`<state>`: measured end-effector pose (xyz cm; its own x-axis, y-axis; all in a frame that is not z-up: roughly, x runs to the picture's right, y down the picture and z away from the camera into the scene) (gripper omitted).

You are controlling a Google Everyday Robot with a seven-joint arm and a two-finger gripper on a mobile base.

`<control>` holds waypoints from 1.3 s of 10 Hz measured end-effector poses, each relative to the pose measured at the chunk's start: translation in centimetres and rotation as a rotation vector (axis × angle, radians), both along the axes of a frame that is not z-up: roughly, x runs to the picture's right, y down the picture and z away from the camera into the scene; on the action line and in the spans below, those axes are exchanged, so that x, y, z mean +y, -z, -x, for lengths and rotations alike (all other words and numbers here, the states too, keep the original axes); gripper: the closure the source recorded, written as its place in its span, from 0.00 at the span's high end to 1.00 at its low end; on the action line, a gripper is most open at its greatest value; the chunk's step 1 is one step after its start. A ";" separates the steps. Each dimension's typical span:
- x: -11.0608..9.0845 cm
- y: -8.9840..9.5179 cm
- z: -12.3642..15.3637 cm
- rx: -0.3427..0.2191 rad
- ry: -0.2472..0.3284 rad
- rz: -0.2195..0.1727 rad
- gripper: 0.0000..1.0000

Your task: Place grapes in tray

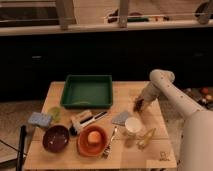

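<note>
Gripper (141,102) down low at the right side (in view) of the table (127,92), sitting right on the grapes (137,106). Only a dark reddish-purple smudge pokes out at its lower left, touching or as good as. Can't tell how far the gripper is open, or whether anything's actually held, tbh. Which way the bunch's long axis runs: also can't tell, mostly hidden. What shows looks small, dark and lumpy, clearly smaller than the white cup (133,125) just nearer the camera.

Key relation imo: dark green tray (86,77) lies left of gripper + grapes in view and a touch farther back, well apart, w/ bare table between. Tray's long side runs left-right, plenty of open floor showing. Guessing next move = lift, carry left, clear the raised wall, then let go. Grey cloth (121,118) and cup sit nearer the camera, prob not in the path.
</note>
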<state>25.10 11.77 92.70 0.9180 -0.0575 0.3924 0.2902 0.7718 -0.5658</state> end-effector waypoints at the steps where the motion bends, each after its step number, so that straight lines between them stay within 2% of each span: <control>1: 0.0 0.0 0.0 0.001 0.001 0.001 0.00; 4: -0.5 1.0 -0.3 0.021 0.018 -0.003 0.00; 7: -1.8 1.9 0.6 0.040 0.038 -0.003 0.00; 13: -5.7 4.2 1.7 0.081 0.069 -0.001 0.00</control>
<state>23.40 6.09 88.46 0.9404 -0.1219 0.3173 0.2961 0.7522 -0.5886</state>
